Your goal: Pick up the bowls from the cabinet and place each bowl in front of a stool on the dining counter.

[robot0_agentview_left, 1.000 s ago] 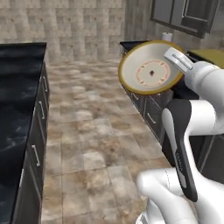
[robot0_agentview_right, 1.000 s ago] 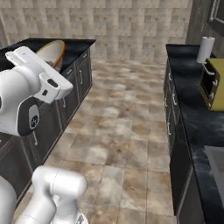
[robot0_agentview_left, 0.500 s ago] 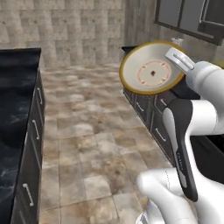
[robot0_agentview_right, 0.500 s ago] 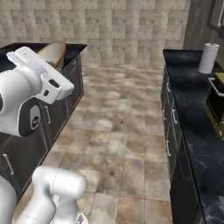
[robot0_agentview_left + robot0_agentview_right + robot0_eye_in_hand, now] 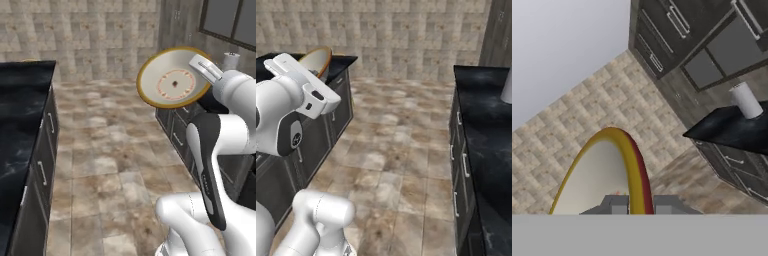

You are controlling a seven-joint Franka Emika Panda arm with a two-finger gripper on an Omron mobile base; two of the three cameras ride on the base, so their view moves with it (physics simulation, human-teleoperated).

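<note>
Glossy ceramic bowl (image 5: 173, 78), polished black marble counter (image 5: 20, 115), matt stone floor tiles (image 5: 105, 150)

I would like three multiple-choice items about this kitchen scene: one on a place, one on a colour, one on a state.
1. Where is the shallow bowl?
A. on the floor
B. raised in the air, in the pincer
C. on the black counter

2. What colour is its rim?
A. gold-orange
B. blue
C. black

3. How does the bowl sit?
A. flat, opening up
B. upside down
C. tipped on edge

Answers: 1 B, it hangs above the tiled floor; 2 A, the edge ring is gold-orange; 3 C, its inside faces sideways toward the left base view.
</note>
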